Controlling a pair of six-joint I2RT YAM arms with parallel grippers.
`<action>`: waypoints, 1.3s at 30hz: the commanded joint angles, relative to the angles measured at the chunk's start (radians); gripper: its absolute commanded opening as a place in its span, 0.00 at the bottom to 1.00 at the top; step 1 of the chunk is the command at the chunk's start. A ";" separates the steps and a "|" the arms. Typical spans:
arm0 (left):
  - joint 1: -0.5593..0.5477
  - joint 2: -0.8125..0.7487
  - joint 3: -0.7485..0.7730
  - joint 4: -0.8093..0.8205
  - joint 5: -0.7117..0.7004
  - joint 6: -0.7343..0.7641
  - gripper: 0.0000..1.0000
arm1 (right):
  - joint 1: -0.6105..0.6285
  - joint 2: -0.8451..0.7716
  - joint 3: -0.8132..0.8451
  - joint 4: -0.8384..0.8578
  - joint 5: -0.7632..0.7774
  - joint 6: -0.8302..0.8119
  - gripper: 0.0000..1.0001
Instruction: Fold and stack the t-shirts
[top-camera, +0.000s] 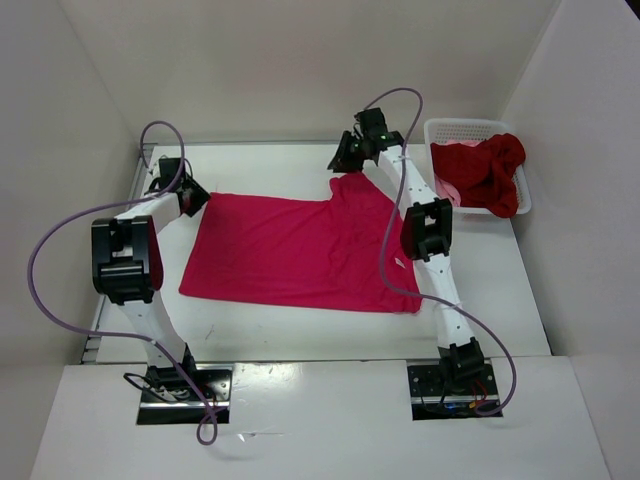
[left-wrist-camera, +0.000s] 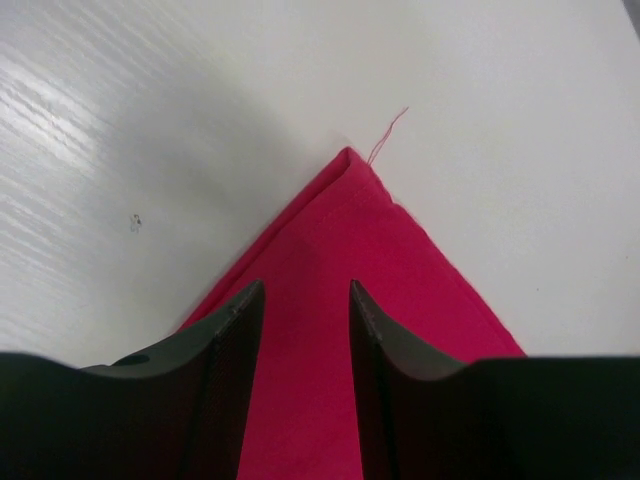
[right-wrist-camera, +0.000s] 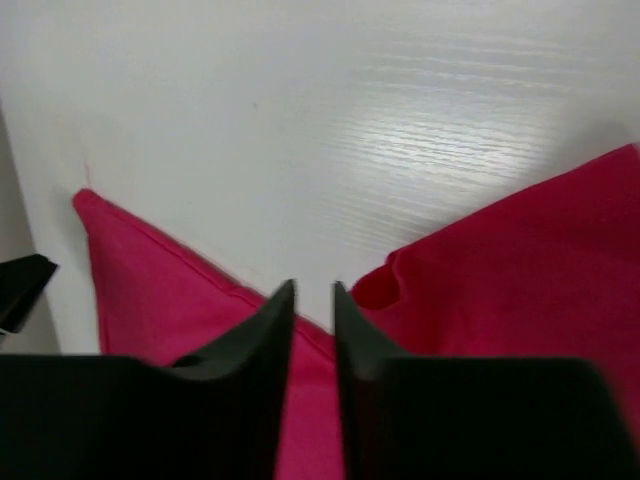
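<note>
A bright magenta t-shirt (top-camera: 300, 250) lies spread flat on the white table, its sleeve end towards the right arm. My left gripper (top-camera: 195, 197) hovers over the shirt's far left corner. In the left wrist view the left gripper (left-wrist-camera: 305, 285) is open, and the shirt (left-wrist-camera: 390, 250) lies flat under the fingers with its corner pointing away. My right gripper (top-camera: 345, 160) is at the shirt's far edge by the sleeve. Its wrist view shows the right gripper (right-wrist-camera: 314, 288) open by a narrow gap over the hem of the shirt (right-wrist-camera: 520, 250), gripping nothing.
A white mesh basket (top-camera: 470, 124) stands at the far right, holding a crumpled dark red t-shirt (top-camera: 485, 170) with a bit of light pink cloth (top-camera: 447, 192) beneath it. White walls enclose the table on three sides. A loose thread (left-wrist-camera: 388, 130) trails from the shirt's corner.
</note>
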 joint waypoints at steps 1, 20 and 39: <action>-0.004 -0.040 0.059 0.042 -0.059 0.027 0.47 | -0.023 -0.021 0.062 -0.060 0.100 -0.030 0.18; -0.042 0.339 0.500 -0.129 -0.056 0.251 0.54 | -0.053 0.073 0.142 -0.041 0.397 -0.132 0.51; -0.065 0.359 0.484 -0.152 -0.181 0.302 0.52 | -0.044 0.190 0.169 0.009 0.302 -0.112 0.55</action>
